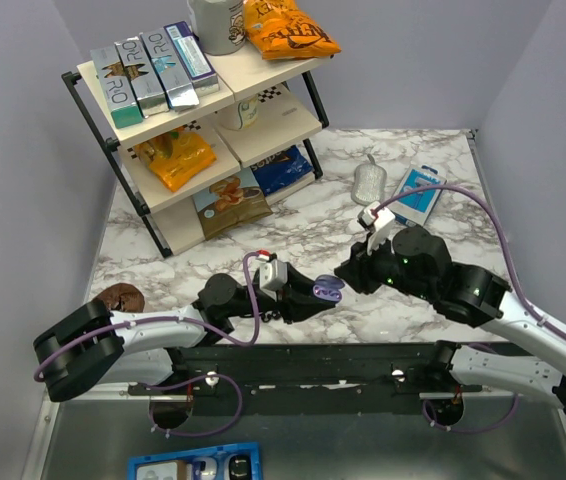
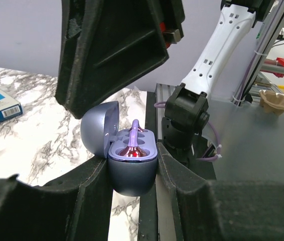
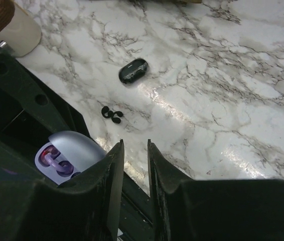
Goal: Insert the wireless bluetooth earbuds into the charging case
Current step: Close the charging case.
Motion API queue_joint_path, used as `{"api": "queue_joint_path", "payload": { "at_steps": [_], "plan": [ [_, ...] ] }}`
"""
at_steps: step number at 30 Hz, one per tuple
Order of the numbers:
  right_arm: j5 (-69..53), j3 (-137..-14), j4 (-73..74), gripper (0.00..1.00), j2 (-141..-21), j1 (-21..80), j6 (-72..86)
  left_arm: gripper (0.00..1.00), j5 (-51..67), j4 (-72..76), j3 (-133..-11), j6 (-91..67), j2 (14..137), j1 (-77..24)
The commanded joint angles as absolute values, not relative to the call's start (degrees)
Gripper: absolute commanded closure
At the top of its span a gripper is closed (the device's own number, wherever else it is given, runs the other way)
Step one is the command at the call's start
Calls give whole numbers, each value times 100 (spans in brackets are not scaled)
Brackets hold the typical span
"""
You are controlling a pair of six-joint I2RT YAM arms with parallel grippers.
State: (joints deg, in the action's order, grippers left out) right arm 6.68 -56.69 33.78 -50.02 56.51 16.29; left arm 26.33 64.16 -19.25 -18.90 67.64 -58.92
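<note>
My left tool [image 1: 311,295] is clamped on the small rounded lavender charging case [image 2: 131,181], lid swung open and sockets facing up. My right tool [image 3: 134,148] hovers just beside and above the case. Its fingers stand a narrow gap apart with nothing between them. One glossy black oval earbud [image 3: 133,71] case lies on the white marble bench [image 3: 232,75], further left beyond those fingertips. A small black curled piece [image 3: 111,114] lies nearer, apart from both tools.
</note>
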Motion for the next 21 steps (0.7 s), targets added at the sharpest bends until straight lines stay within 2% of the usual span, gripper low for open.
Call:
{"api": "queue_joint_path", "payload": {
  "at_steps": [1, 21],
  "plan": [
    [141, -5476, 3076, 66, -4791, 5625, 1477, 100, 2610, 6627, -2013, -1846, 6820, -5836],
    [-782, -5265, 3032, 66, -4676, 5634, 1318, 100, 2347, 6478, -2083, -1696, 6838, -5731]
  ]
}}
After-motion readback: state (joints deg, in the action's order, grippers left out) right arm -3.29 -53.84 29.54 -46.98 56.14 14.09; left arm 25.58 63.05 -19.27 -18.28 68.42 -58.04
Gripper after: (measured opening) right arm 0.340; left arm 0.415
